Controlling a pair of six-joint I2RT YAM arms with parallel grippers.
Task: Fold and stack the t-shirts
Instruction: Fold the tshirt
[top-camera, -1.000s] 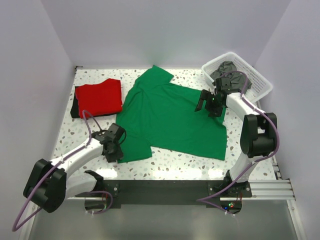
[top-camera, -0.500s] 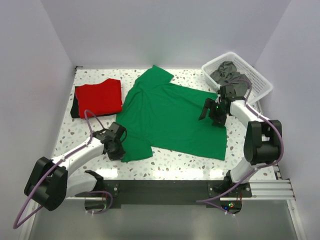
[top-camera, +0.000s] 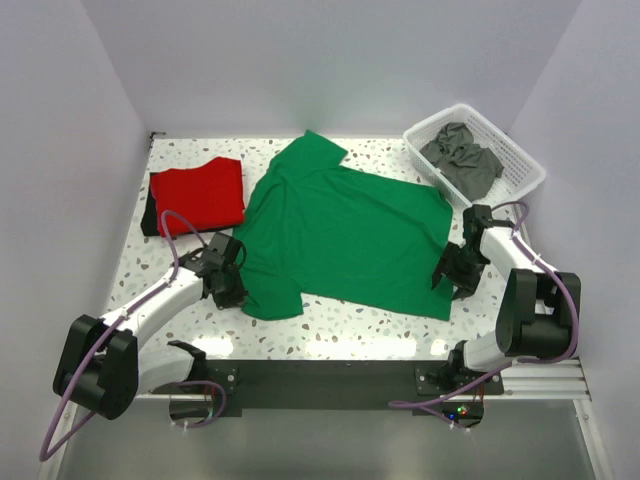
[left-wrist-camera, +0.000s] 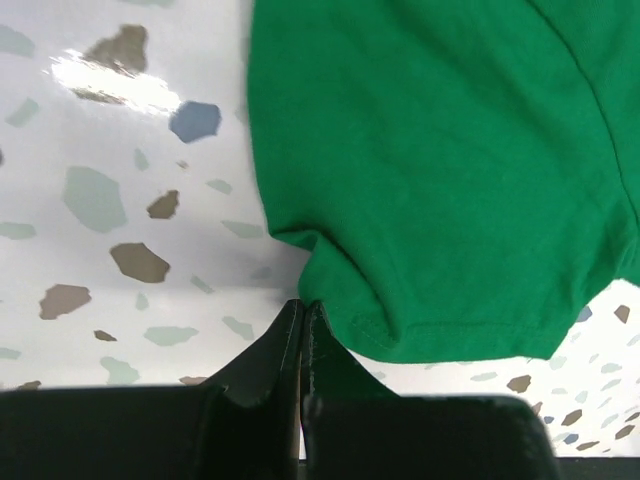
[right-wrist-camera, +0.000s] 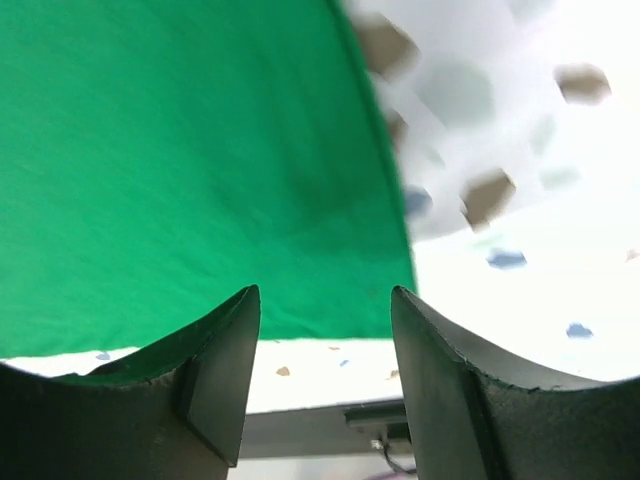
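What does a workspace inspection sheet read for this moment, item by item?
Surface: speckled glossy table.
Job's things: green t-shirt spread flat mid-table; red t-shirt folded far left on dark cloth; grey t-shirt crumpled in the basket.
Clutter: white basket, far right corner.
Tools: left tool shut at the green sleeve's edge, grip on cloth unclear; right tool open over the green hem's corner.
Cables: purple cables looped along both arms.
Surroundings: plain pale walls.

White lattice basket — far-right corner, speckled table.
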